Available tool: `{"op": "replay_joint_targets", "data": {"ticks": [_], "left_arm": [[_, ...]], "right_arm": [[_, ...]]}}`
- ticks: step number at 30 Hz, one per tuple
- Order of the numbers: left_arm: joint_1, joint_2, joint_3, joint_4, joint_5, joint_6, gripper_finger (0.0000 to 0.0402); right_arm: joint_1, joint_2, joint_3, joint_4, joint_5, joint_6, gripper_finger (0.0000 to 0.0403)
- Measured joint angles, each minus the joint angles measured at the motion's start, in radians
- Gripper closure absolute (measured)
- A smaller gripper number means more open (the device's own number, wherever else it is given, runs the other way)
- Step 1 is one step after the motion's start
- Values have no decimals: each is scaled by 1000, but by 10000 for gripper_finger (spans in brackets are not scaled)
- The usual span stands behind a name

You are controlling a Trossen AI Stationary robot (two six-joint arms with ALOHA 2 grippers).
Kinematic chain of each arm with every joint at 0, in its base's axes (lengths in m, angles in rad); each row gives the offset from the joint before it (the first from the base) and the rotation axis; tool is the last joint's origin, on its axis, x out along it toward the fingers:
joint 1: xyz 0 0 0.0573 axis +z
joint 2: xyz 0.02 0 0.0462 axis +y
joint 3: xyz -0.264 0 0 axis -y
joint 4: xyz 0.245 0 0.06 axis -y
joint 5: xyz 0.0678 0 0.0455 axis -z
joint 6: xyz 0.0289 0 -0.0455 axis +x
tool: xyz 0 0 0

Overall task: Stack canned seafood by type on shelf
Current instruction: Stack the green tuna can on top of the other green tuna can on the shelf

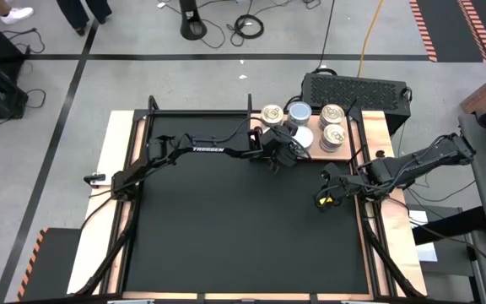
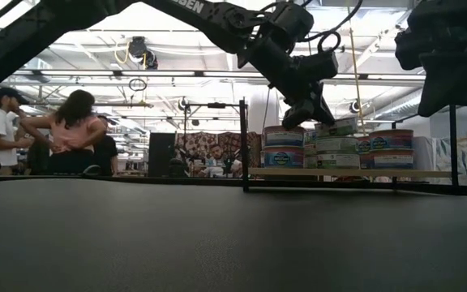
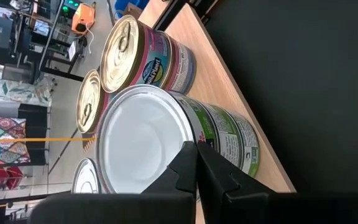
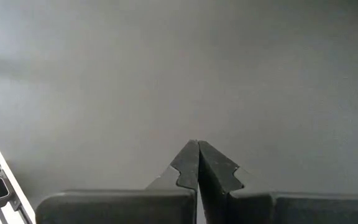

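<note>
Shelf (image 1: 363, 133): light wooden board, found at one o'clock on the table, flush with its far right corner, just before the black ventilated box (image 1: 354, 88).

Canned seafood (image 1: 333, 135): stacked in tight groups on the shelf; gold-topped tins (image 3: 124, 50) at the far and right positions, a white-topped tin (image 3: 143, 140) at the near edge, pale-blue top (image 1: 299, 111) behind it.

Left gripper (image 1: 286, 156): fingers pressed together, nothing held; tip seen just over the white-topped tin, at the shelf's near-left edge.

Right gripper (image 1: 323, 187): fingers pressed together, empty, held over bare mat at three o'clock.

Black mat (image 1: 226, 228): wide open room from centre to nine and six o'clock.
</note>
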Motion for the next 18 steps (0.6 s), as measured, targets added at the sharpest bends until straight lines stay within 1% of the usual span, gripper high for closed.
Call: {"op": "replay_joint_targets", "data": {"ticks": [9, 15, 18], "left_arm": [[3, 0, 0, 37, -18, 0, 360], [5, 0, 0, 40, -39, 0, 354], [-2, 0, 0, 59, -68, 0, 354]], "right_arm": [[0, 0, 0, 0, 0, 0, 403], [0, 0, 0, -1, 0, -9, 403], [-3, 0, 0, -1, 0, -20, 403]]}}
